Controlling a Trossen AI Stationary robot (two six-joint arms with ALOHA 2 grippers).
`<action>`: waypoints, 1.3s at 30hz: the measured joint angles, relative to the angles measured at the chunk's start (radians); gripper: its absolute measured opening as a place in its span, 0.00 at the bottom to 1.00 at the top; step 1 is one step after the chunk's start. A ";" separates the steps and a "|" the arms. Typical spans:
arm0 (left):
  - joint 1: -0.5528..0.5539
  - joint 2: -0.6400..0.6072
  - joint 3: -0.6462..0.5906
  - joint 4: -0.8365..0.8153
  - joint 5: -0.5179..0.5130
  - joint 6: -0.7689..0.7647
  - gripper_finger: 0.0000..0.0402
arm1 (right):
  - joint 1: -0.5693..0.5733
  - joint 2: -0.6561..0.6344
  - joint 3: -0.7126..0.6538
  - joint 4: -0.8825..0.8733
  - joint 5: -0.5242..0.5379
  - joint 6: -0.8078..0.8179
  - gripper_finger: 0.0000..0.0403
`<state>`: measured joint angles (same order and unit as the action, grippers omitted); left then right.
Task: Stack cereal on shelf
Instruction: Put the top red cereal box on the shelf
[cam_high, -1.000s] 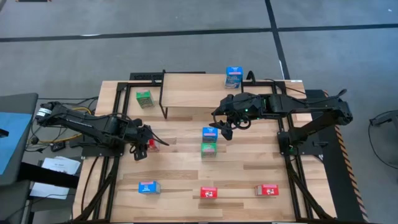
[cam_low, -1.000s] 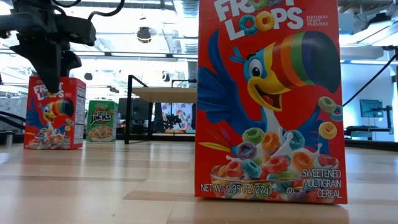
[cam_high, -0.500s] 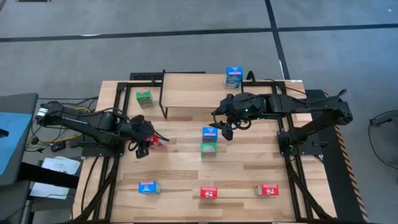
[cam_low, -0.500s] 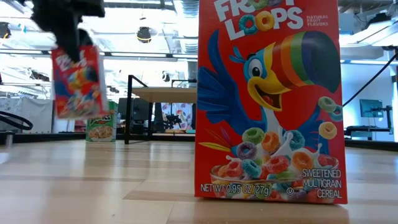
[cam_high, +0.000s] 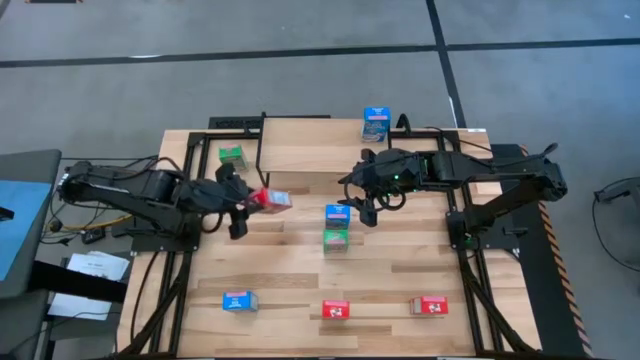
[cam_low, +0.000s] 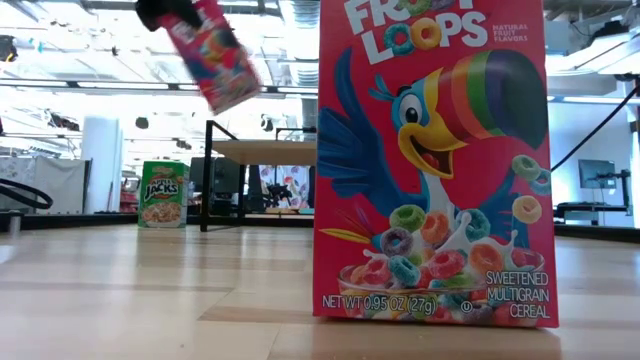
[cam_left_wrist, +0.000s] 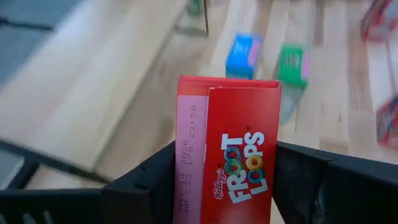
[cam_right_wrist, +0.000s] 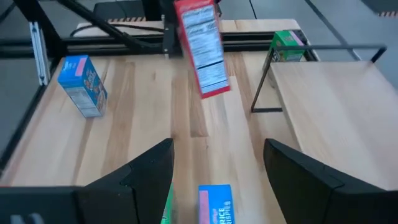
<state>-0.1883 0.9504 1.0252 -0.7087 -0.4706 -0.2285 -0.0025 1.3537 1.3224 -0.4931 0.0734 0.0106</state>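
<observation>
The bench is a slatted wooden top, and the shelf stands at its far edge, a little toward the middle. The shelf already carries one blue box at its far right corner. A green box stands on the bench just beside the left end of the shelf.

The left gripper is in the air near the front left corner of the shelf, and its fingers are closed on a red cereal box. In the low view this box hangs tilted, high above the bench. I judge this is the main risk: if the box arrives at the shelf still tilted, its lower corner can hit the shelf edge or the thin leg, and the box may turn in the fingers or fall when it is released. The grip is only on the two broad sides, so a small knock could make it slip.

The right gripper hovers with fingers apart over the middle of the bench, above a blue box standing beside a green one. It holds nothing. It is near the path to the shelf, so the two arms could meet if both move there together.

Along the near edge remain another blue box and two red boxes, well apart from this action.
</observation>
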 joint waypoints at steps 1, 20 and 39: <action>0.000 0.000 0.000 0.023 -0.005 0.017 0.47 | 0.000 0.000 0.000 0.000 0.000 -0.031 0.67; 0.029 0.100 0.001 0.337 -0.043 0.300 0.47 | 0.002 0.010 -0.001 0.288 0.000 -0.362 0.67; 0.053 0.135 0.000 0.459 -0.007 0.379 0.47 | -0.016 0.009 0.000 0.535 -0.076 -0.516 0.67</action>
<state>-0.1356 1.0855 1.0256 -0.2493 -0.4778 0.1509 -0.0189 1.3628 1.3224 0.0418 -0.0029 -0.5056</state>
